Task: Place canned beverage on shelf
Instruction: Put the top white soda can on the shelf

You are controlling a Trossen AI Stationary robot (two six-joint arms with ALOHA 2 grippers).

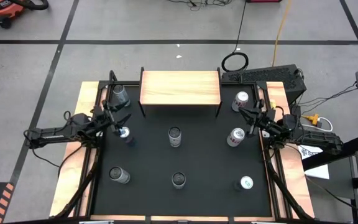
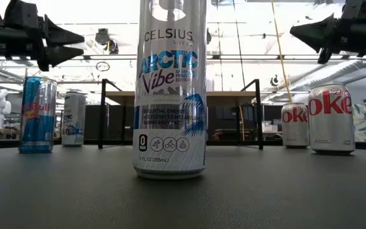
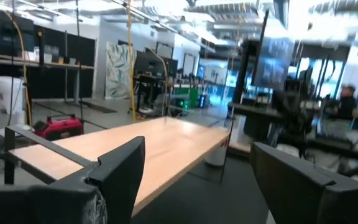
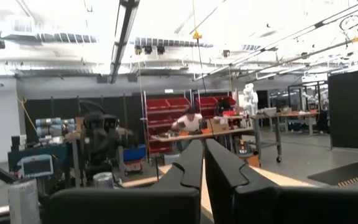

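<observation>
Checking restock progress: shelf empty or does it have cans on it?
Empty. The high view shows the shelf as bare wood; all the cans, including the Celsius can, stand on the black table.

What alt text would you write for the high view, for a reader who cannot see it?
Seen from above, eight cans stand on a black table, and the wooden shelf at its far edge holds none. The left gripper, open, hovers near a blue can; the right gripper, shut, is beside a Diet Coke can.
</observation>
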